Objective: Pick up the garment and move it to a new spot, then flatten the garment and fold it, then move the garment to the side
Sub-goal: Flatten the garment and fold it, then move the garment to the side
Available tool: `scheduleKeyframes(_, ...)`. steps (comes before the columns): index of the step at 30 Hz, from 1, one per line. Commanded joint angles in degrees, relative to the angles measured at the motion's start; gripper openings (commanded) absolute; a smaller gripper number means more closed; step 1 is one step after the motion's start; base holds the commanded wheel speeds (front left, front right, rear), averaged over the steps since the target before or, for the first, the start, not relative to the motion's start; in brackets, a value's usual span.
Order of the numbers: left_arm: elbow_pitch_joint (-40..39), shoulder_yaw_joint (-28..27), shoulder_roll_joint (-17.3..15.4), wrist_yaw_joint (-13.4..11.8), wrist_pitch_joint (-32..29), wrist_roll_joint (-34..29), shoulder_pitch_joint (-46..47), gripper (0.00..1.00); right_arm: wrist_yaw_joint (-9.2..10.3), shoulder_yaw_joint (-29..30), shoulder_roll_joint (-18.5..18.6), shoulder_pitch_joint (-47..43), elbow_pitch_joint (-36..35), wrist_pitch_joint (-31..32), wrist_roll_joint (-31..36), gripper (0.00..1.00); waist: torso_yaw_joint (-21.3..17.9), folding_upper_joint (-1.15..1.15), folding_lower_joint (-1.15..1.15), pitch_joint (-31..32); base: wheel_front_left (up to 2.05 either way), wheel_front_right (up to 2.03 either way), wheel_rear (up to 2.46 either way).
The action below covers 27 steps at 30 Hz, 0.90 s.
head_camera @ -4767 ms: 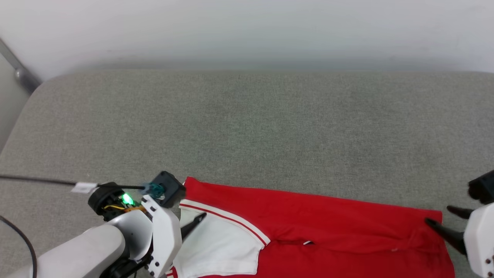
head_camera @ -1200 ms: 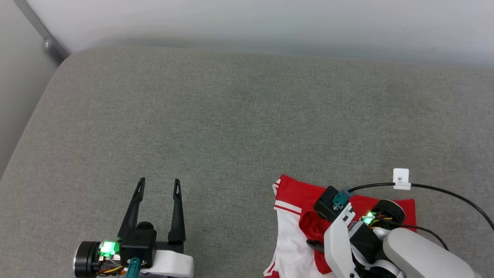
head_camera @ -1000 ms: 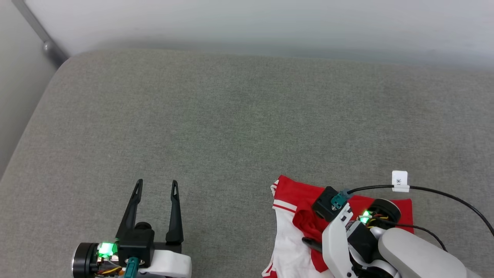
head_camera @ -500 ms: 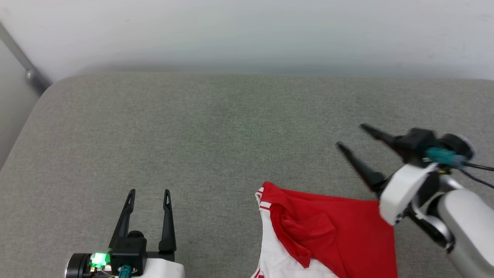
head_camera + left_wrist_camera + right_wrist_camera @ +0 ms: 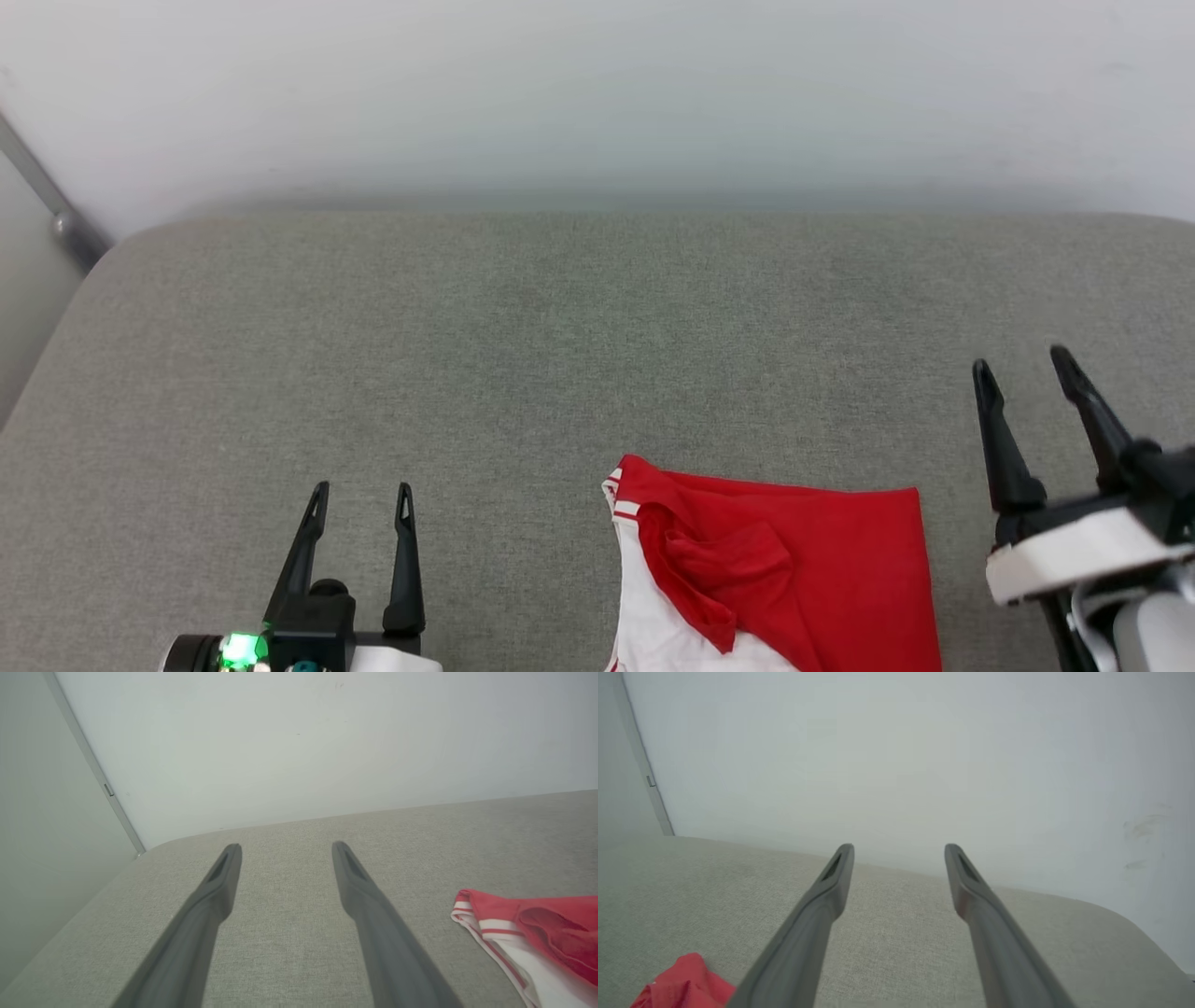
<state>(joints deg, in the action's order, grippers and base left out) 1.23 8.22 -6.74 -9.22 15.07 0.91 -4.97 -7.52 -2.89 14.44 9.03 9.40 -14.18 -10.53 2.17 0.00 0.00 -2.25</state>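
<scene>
- One garment [image 5: 803,569], red with a white sleeve and striped trim, lies in a compact fold low on the grey cushion [image 5: 560,355], right of centre. The head view's bottom edge cuts off its near part.
- Fold detail: a rumpled red flap sits over the white panel on the garment's left side, while the right side lies smooth and straight-edged.
- My right gripper [image 5: 1019,360] hovers near the garment's right edge without touching it. Its jaws are spread wide and hold nothing, and its fingers point toward the wall [image 5: 597,93].
- My left gripper [image 5: 362,487] sits well apart on the opposite side, jaws likewise wide and empty. Its wrist view shows the striped corner off to the right.
- Stage, as I judge it: the folding looks complete. I cannot tell from this position whether the shift to the side is done.
- Hazard 1: a pinch that takes only the top layer would peel the fold open, since soft jersey layers slide over one another.
- Hazard 2: a fingertip passing low could snag the rumpled flap and drag the whole stack askew.
- Hazard 3: the near edge is hidden, so a pull toward me might carry the cloth off the cushion's front.
</scene>
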Motion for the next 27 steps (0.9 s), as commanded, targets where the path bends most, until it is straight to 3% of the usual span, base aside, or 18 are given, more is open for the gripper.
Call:
scheduleKeyframes(1, -0.1, -0.1, 0.1, 0.2, 0.1, -0.2, -0.8, 1.00, 0.06, 1.6, -1.8, -2.2, -1.0, -0.5, 0.8, 1.00, -0.1, 0.00, 0.00, 0.4, 0.00, 0.00, 0.00)
scheduleKeyframes(5, -0.5, -0.4, 0.1, 0.3, 0.1, 0.0, -1.9, 1.00, 0.06, 4.9, -6.8, -7.8, -4.1, -0.9, 2.3, 1.00, -0.1, 0.00, 0.00, 1.2, 0.00, 0.00, 0.00)
scheduleKeyframes(10, -1.1, -0.6, 0.3, 0.5, 0.1, 0.3, -3.0, 1.00, 0.06, 7.0, -10.2, -13.5, -8.6, -1.0, 2.1, 1.00, 0.0, 0.00, 0.00, 1.9, 0.00, 0.00, 0.00)
scheduleKeyframes(19, -2.1, -1.0, 0.5, 1.3, 0.1, 0.5, -4.0, 1.00, 0.06, 7.8, -11.7, -19.6, -11.7, -1.0, 0.5, 1.00, 0.2, 0.00, 0.00, 2.3, 0.00, 0.00, 0.00)
scheduleKeyframes(27, -2.5, -1.5, 0.8, 1.7, 0.1, 0.4, -4.3, 1.00, 0.06, 7.6, -11.7, -19.7, -11.6, -1.0, -0.2, 1.00, 0.3, 0.00, 0.00, 2.2, 0.00, 0.00, 0.00)
